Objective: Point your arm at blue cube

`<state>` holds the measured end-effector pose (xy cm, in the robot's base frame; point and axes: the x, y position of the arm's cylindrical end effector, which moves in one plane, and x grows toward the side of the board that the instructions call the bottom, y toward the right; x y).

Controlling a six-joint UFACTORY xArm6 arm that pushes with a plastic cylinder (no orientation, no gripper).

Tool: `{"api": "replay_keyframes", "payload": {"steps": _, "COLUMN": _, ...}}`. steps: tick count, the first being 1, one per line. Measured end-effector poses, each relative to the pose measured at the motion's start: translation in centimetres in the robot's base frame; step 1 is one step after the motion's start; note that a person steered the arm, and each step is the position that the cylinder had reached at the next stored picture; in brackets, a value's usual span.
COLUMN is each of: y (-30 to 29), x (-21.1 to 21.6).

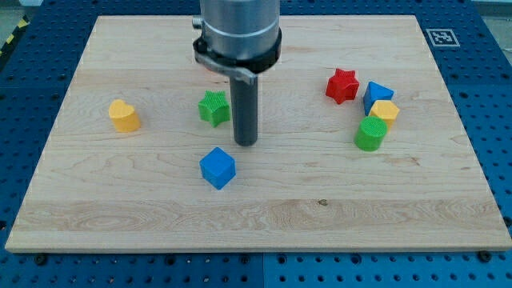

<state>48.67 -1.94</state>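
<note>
Just below my tip (246, 144), slightly toward the view's left, sits the blue cube (218, 168), near but apart; the rod holds nothing.

Lab or robotics test bench. Pale wooden surface (264, 212) rests on a blue perforated base plate (488, 96) with a regular hole grid, showing at 3, 6 and 9 o'clock. Printed black-and-white fiducial marker (440, 37) at the board's 1 o'clock corner. Yellow-black hazard stripe (14, 35) at 10 o'clock. Grey machine arm (238, 28) enters from 12 o'clock. Small coloured plastic blocks scattered about.
</note>
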Motion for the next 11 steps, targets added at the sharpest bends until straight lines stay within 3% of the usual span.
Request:
{"api": "replay_keyframes", "payload": {"steps": 3, "y": 2.7, "x": 7.6}}
{"api": "replay_keyframes", "payload": {"steps": 9, "y": 2.7, "x": 7.6}}
{"api": "replay_keyframes", "payload": {"steps": 11, "y": -5.8, "x": 8.0}}
